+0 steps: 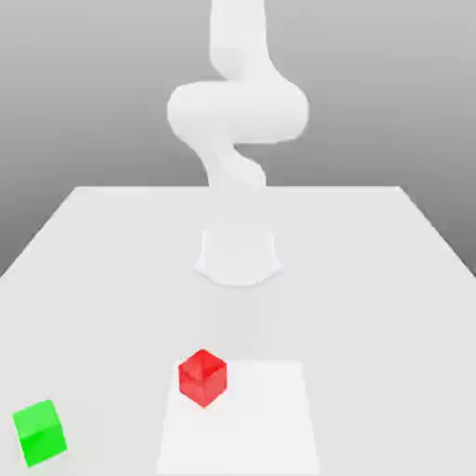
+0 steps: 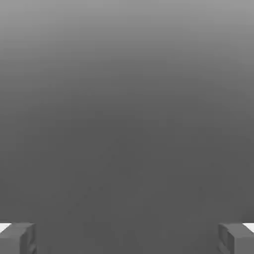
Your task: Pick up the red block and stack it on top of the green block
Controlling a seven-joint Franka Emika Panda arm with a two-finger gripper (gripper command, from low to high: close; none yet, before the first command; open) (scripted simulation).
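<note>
The red block (image 1: 203,376) is a small glossy cube resting on the white table (image 1: 372,279), near the front and a little toward the exterior view's left. The green block (image 1: 40,432), about the same size, sits apart from it at the front corner on the exterior view's left. In the hand view my gripper (image 2: 127,239) is open: its two grey fingertips (image 2: 18,238) stand far apart with nothing between them, against a plain grey background. No block is near the fingers there.
The white arm (image 1: 237,112) rises from its round base (image 1: 238,256) at the middle of the table and curls upward. A paler square patch (image 1: 256,418) marks the table surface under and beside the red block.
</note>
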